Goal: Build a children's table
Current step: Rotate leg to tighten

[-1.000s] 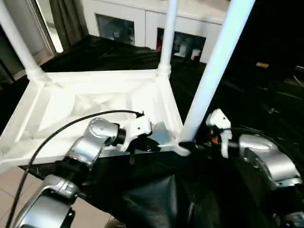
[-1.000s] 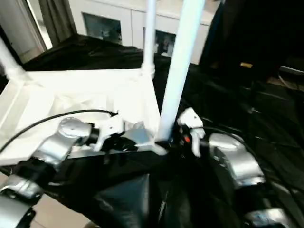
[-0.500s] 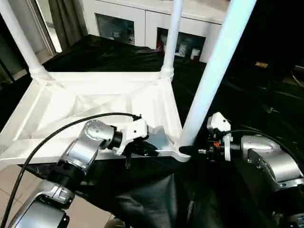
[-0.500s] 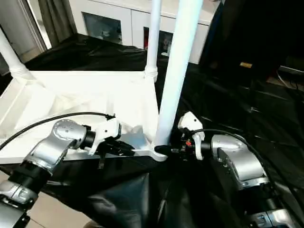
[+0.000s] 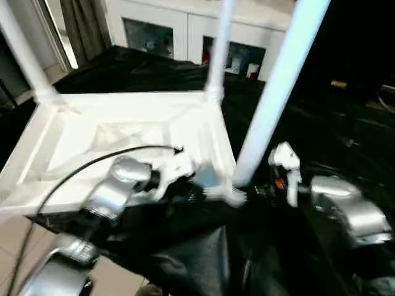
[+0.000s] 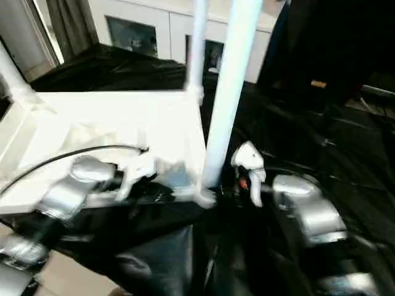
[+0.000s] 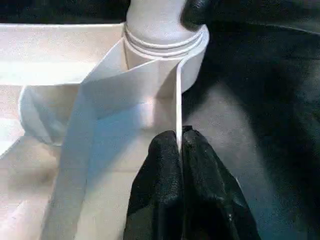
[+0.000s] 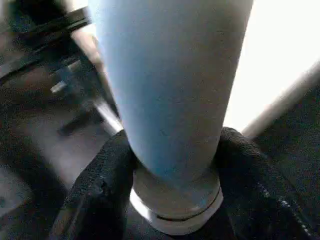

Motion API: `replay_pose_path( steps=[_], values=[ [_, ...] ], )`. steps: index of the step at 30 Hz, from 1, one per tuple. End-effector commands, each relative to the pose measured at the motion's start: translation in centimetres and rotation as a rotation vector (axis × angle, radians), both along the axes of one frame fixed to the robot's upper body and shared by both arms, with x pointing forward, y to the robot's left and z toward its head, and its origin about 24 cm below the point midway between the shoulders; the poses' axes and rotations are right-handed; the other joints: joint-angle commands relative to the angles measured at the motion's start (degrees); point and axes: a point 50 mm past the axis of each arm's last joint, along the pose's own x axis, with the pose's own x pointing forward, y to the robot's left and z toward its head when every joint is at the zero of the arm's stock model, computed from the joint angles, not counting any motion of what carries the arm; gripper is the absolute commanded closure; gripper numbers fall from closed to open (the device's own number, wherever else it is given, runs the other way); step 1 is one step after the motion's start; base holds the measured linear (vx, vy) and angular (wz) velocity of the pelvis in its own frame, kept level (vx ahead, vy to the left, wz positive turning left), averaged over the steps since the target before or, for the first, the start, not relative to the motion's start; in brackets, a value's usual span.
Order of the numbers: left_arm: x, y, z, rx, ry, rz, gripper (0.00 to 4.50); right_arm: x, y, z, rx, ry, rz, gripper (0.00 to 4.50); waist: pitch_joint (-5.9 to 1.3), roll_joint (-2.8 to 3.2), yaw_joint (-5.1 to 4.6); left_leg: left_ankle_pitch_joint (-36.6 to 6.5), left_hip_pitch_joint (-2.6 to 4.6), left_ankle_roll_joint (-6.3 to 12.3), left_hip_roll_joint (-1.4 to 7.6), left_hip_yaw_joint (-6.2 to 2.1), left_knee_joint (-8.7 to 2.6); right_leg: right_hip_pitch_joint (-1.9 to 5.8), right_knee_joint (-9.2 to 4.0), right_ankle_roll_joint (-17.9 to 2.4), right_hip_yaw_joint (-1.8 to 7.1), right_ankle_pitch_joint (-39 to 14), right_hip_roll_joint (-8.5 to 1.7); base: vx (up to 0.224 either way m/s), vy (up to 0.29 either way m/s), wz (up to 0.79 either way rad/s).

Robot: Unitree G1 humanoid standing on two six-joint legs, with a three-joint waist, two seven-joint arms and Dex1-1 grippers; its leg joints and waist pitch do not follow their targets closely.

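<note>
The upturned tabletop (image 5: 123, 132) is pinched at its rim by the left fingers (image 7: 170, 165); the near leg (image 5: 274, 92) is clasped at its base by the right fingers (image 8: 107, 185).

The near leg (image 5: 271, 98) rises at 12 o'clock of the right gripper (image 8: 172, 165), blocking passage there, black fingers (image 8: 100, 195) on either side of its base. The upturned tabletop (image 5: 123, 132) with two far legs (image 5: 217, 49) fills 9 to 11 o'clock. Open black cloth (image 5: 345, 135) lies toward 2 o'clock.
</note>
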Motion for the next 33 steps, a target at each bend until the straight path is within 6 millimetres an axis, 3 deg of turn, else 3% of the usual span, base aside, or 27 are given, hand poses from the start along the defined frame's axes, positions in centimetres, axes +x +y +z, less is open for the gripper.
replay_pose_path(
  steps=[1,5,6,7,8,10,12,14,15,16,18,23,25,26,29,30,33],
  values=[
    [0.5,-0.4,-0.6,-0.033,0.001,0.105,4.5,0.4,-0.4,-1.0,-0.016,0.034,-0.114,2.38,-3.17,-0.69,-0.01,-15.62,0.7,0.98,3.3,-1.78,-3.99,2.7,-4.73,-9.91,3.08,-20.75,-3.69,0.0,0.0,0.0],
    [2.4,-2.1,-0.9,-0.018,-0.026,0.345,4.5,1.5,1.1,-2.5,0.039,0.068,-0.435,2.46,-2.75,-0.55,-0.9,-19.42,1.29,-0.03,2.98,-1.69,-4.15,2.0,-5.8,-8.27,3.13,-26.24,-3.47,0.0,0.0,0.0],
    [2.4,-2.1,-0.9,-0.018,-0.026,0.346,4.5,1.5,1.1,-2.5,0.039,0.068,-0.436,2.47,-3.04,-0.66,-0.74,-19.92,1.5,-0.76,2.97,-2.12,-4.19,2.3,-6.1,-6.86,2.82,-29.35,-3.92,0.0,0.0,0.0],
    [3.0,-3.0,-1.0,-0.021,-0.037,0.432,4.5,1.7,2.0,-3.1,0.032,0.066,-0.551,2.47,-3.07,-0.28,-0.77,-19.31,1.24,-0.68,3.11,-2.15,-4.28,2.47,-6.03,-6.8,2.98,-28.61,-3.96,0.0,0.0,0.0],
    [3.2,-3.4,-1.1,-0.015,-0.05,0.455,4.5,1.8,2.5,-3.3,0.035,0.066,-0.59,2.47,-3.01,-0.04,-0.72,-20.07,1.82,-0.9,3.17,-2.05,-4.39,1.87,-6.31,-6.57,2.93,-27.9,-3.59,0.0,0.0,0.0],
    [3.5,-4.3,-1.1,-0.002,-0.075,0.479,4.5,2.0,3.9,-3.5,0.05,0.064,-0.648,2.47,-3.04,-0.13,-0.9,-21.41,1.82,-1.16,3.01,-2.15,-4.53,1.91,-6.4,-6.45,2.82,-28.19,-3.66,0.0,0.0,0.0],
    [3.6,-5.0,-0.8,0.001,-0.091,0.464,4.5,2.1,5.3,-3.2,0.085,0.064,-0.636,2.47,-3.1,0.27,-0.83,-21.81,1.71,-0.9,3.19,-2.31,-4.84,2.17,-6.56,-5.84,2.82,-27.1,-3.69,0.0,0.0,0.0],
    [3.6,-5.4,-0.6,-0.004,-0.098,0.436,4.5,2.4,5.4,-2.8,0.077,0.018,-0.635,2.47,-3.04,0.27,-0.97,-22.73,1.45,-0.96,3.18,-2.41,-5.0,2.33,-6.52,-5.54,2.82,-26.8,-3.7,0.0,0.0,0.0],
    [3.5,-5.5,-0.6,-0.005,-0.102,0.419,4.5,2.6,5.5,-2.6,0.083,0.002,-0.637,2.47,-3.06,0.23,-0.99,-22.82,1.35,-0.94,3.15,-2.42,-5.01,2.37,-6.54,-5.46,2.81,-26.73,-3.75,0.0,0.0,0.0],
    [3.5,-5.5,-0.5,-0.005,-0.104,0.411,4.5,2.7,5.5,-2.5,0.086,-0.005,-0.639,2.13,-3.03,0.19,-1.0,-23.09,1.37,-0.84,3.16,-2.4,-5.03,2.29,-6.63,-5.34,2.83,-26.79,-3.82,0.0,0.0,0.0],
    [3.3,-5.7,-0.6,-0.013,-0.106,0.35,4.5,3.1,5.5,-1.6,0.132,-0.036,-0.635,1.93,-3.01,-0.1,-0.92,-22.68,1.37,-0.15,3.02,-2.31,-4.91,2.28,-6.82,-5.11,2.88,-28.17,-3.98,0.0,0.0,0.0],
    [2.8,-5.7,-0.4,-0.045,-0.093,0.254,4.5,3.4,4.9,-0.9,0.171,-0.052,-0.586,1.61,-3.07,-0.33,-0.86,-20.19,0.91,1.05,3.09,-2.29,-4.94,2.62,-6.69,-4.87,2.91,-27.89,-4.12,0.0,0.0,0.0],
    [2.3,-5.4,-0.3,-0.057,-0.072,0.175,4.5,3.4,4.0,-0.5,0.173,-0.047,-0.517,1.35,-3.15,-0.56,-0.84,-18.52,0.98,1.39,3.2,-2.01,-4.81,2.51,-6.37,-6.01,3.02,-24.99,-3.9,0.0,0.0,0.0],
    [2.2,-5.3,-0.3,-0.058,-0.065,0.16,4.5,3.4,3.8,-0.4,0.169,-0.049,-0.501,1.3,-3.2,-0.63,-0.75,-17.44,0.75,1.87,3.24,-2.0,-4.76,2.83,-5.97,-6.82,3.05,-23.47,-3.96,0.0,0.0,0.0],
    [1.4,-4.5,-0.1,-0.082,-0.043,0.045,4.5,2.9,2.3,0.3,0.137,-0.063,-0.347,1.3,-3.37,-0.75,-0.6,-15.6,0.83,2.85,3.33,-1.73,-4.5,2.84,-5.67,-8.16,3.1,-20.67,-3.87,0.0,0.0,0.0],
    [1.3,-4.4,0.0,-0.086,-0.039,0.026,4.5,2.7,2.1,0.4,0.128,-0.065,-0.322,1.3,-3.58,-0.63,-0.37,-13.12,0.72,3.61,3.48,-1.61,-4.31,3.0,-4.97,-9.38,3.15,-16.45,-3.78,0.0,0.0,0.0],
    [0.4,-3.2,0.1,-0.09,-0.016,-0.073,4.5,1.5,0.6,0.8,0.066,-0.06,-0.141,1.3,-3.81,-0.64,-0.21,-10.82,0.77,4.79,3.48,-1.5,-3.97,3.16,-4.18,-11.27,3.06,-11.49,-3.71,0.0,0.0,0.0]
  ],
)
